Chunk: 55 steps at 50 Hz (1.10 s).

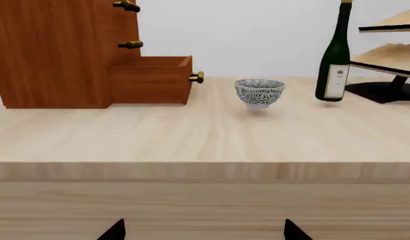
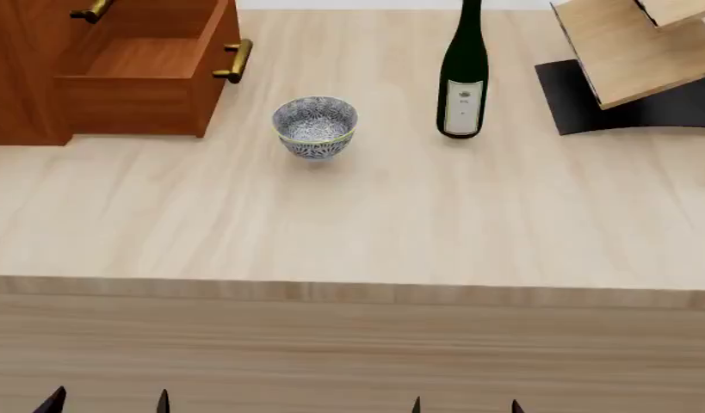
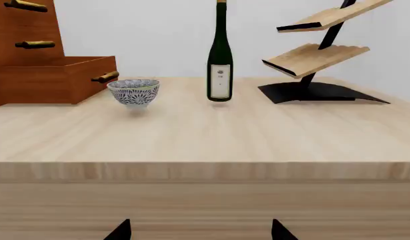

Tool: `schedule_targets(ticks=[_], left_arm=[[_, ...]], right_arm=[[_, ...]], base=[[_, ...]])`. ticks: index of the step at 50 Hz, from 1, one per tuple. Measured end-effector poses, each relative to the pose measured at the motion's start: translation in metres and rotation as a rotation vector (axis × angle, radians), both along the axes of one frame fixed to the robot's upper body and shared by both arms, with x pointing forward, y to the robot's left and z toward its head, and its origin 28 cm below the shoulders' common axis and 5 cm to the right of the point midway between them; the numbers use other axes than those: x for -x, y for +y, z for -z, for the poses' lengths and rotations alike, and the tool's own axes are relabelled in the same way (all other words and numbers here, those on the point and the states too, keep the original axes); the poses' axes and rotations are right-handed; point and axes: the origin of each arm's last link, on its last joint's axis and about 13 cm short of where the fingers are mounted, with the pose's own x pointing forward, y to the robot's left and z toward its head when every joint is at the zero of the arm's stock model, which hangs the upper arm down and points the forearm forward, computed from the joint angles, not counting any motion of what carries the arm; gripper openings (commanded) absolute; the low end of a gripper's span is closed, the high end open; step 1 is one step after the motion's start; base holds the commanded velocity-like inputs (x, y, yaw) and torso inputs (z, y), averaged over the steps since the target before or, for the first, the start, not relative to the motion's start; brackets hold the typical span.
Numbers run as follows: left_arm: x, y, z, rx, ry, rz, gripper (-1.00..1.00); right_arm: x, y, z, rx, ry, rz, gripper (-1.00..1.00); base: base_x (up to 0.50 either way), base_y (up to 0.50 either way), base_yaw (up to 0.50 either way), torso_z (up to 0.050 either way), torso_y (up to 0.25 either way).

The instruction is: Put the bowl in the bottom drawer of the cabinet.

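The blue-and-white bowl [image 2: 315,126] [image 1: 259,92] [image 3: 133,91] stands upright on the pale wooden table, just right of the cabinet. The reddish-brown cabinet [image 2: 19,69] [image 1: 51,50] is at the far left. Its bottom drawer [image 2: 145,73] [image 1: 151,80] [image 3: 58,80] is pulled out and looks empty. My left gripper [image 2: 108,403] [image 1: 203,231] and right gripper [image 2: 466,406] [image 3: 200,231] hang low in front of the table's near edge. Only their dark fingertips show, spread wide apart with nothing between them. Both are well short of the bowl.
A dark green wine bottle [image 2: 464,73] [image 1: 334,55] [image 3: 220,55] stands right of the bowl. A pale wooden rack on a black base [image 2: 627,69] [image 3: 318,65] fills the far right. The two upper drawers carry brass handles [image 1: 130,45]. The table's front edge [image 2: 352,292] lies between grippers and objects.
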Motion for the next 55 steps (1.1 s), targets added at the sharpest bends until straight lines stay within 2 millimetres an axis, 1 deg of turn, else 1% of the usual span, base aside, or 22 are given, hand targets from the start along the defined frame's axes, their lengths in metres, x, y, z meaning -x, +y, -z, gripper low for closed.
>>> schedule_targets(ticks=[1, 18, 28, 43, 55], left_arm=[[0.003, 0.001, -0.001, -0.027, -0.013, 0.001, 1.0], [0.007, 0.001, 0.003, -0.011, -0.002, -0.012, 1.0], [0.011, 0.001, 0.003, -0.01, 0.0, -0.011, 1.0], [0.013, 0.002, -0.005, -0.009, -0.01, -0.01, 1.0], [0.015, 0.002, -0.009, -0.009, -0.01, -0.01, 1.0]], right_arm=[[0.003, -0.001, -0.001, 0.027, -0.015, -0.001, 1.0], [0.005, -0.001, 0.003, 0.01, 0.0, 0.005, 1.0], [0.009, -0.001, 0.002, 0.018, -0.002, 0.01, 1.0], [0.01, 0.0, -0.008, 0.038, -0.022, 0.024, 1.0], [0.011, 0.0, -0.013, 0.058, -0.024, 0.041, 1.0]], base=[[0.0, 0.0, 0.0, 0.0, 0.0], [0.0, 0.0, 0.0, 0.003, 0.001], [0.0, 0.0, 0.0, 0.05, 0.048], [0.0, 0.0, 0.0, 0.05, 0.051], [0.0, 0.0, 0.0, 0.05, 0.057]])
